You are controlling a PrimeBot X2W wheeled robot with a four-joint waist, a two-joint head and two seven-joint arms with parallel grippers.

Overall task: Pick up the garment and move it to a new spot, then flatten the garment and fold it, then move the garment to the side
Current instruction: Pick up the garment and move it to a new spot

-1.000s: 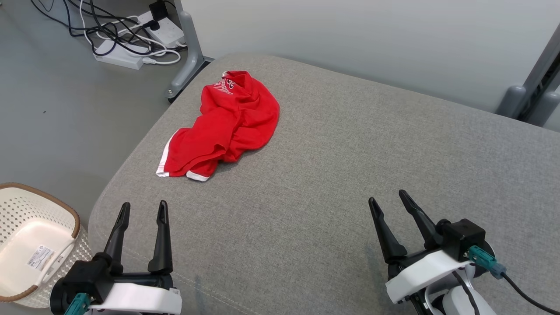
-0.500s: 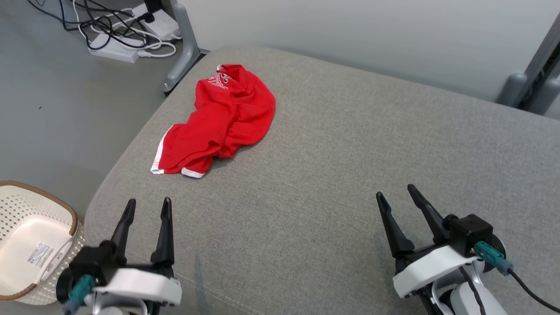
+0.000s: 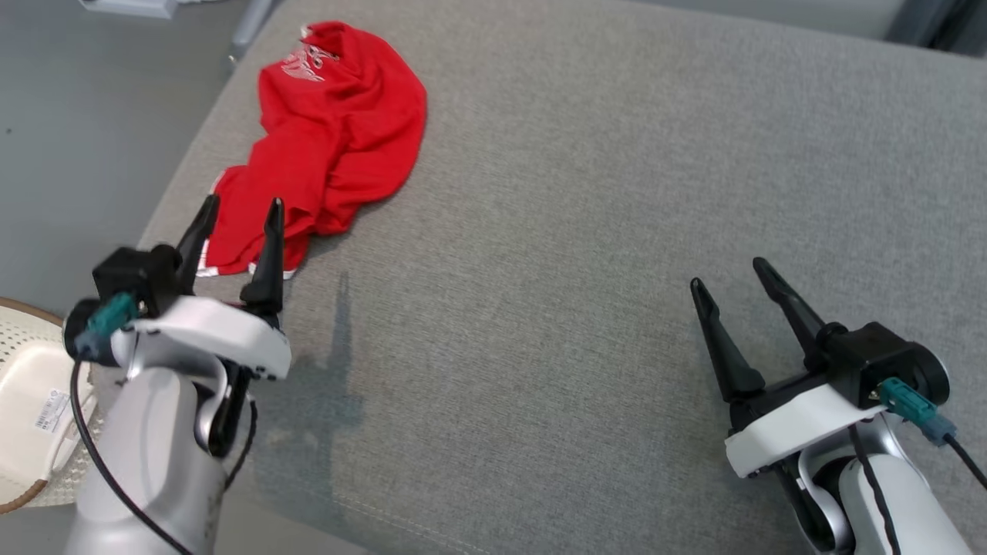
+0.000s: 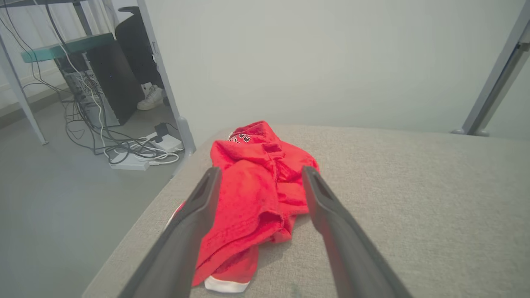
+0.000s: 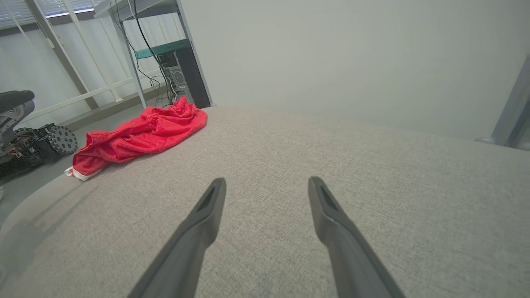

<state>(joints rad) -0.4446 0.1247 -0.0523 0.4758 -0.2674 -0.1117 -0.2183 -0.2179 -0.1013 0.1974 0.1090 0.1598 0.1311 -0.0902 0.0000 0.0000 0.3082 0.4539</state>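
The garment (image 3: pixel 331 139) is a crumpled red piece with white trim and a white print, lying near the far left corner of the grey cushioned surface (image 3: pixel 586 254). It also appears in the left wrist view as the garment (image 4: pixel 252 194) and in the right wrist view as the garment (image 5: pixel 140 132). My left gripper (image 3: pixel 240 208) hovers open just short of its near hem, fingers pointing at it, nothing between them. My right gripper (image 3: pixel 729 274) stands open over bare cushion at the lower right, far from the cloth.
A white perforated basket (image 3: pixel 31 385) sits on the floor beside the cushion's left edge. Cables and a power strip (image 4: pixel 128 159) lie on the floor beyond the far left corner, by a grey metal leg (image 4: pixel 169 91). A person's shoe (image 4: pixel 151 97) stands further back.
The head camera has tilted down and shifted. My left gripper has lowered and reached forward to the garment's near hem. The right gripper has moved a little and lowered, and the garment lies as before.
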